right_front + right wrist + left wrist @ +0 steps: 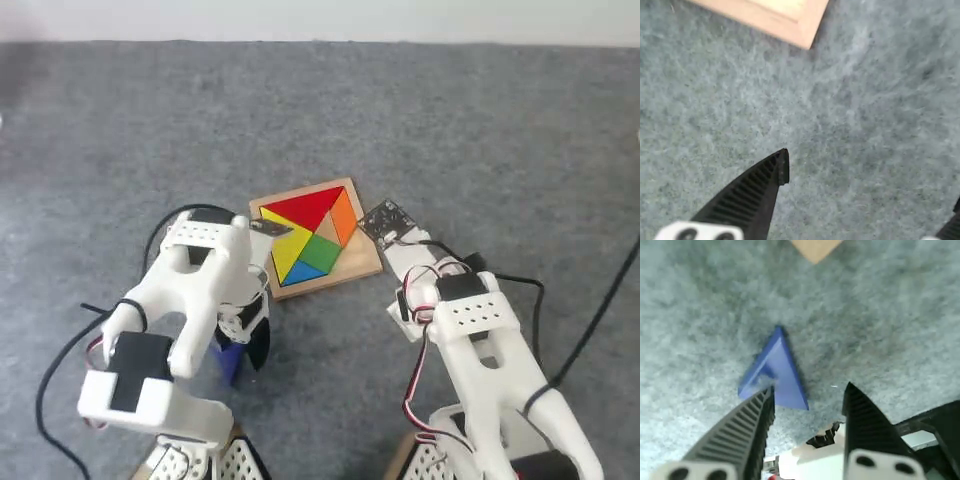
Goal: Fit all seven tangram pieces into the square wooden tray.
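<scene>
**Occlusions and crops around tray and loose piece.**

High view: blue triangle (pixel 228 362) mostly covered by left arm (pixel 190 290), a sliver left beside the dark jaws of left gripper (pixel 247 345). Wooden tray (pixel 330 282) overlapped partway along the edge nearest that arm by the board on its wrist, and partway along the opposite edge by circuit board (pixel 385 222) on right arm (pixel 480 340). Seams between coloured pieces (pixel 300 215) too small to count. Pale patch (pixel 322 247) at centre unclear, bare wood or piece. Left wrist view: tray cropped to one corner at picture edge, triangle blurred, partly covered by one jaw tip. Right wrist view: tray cropped to a corner, right gripper (pixel 870 192) with second jaw cut off at picture edge.
</scene>
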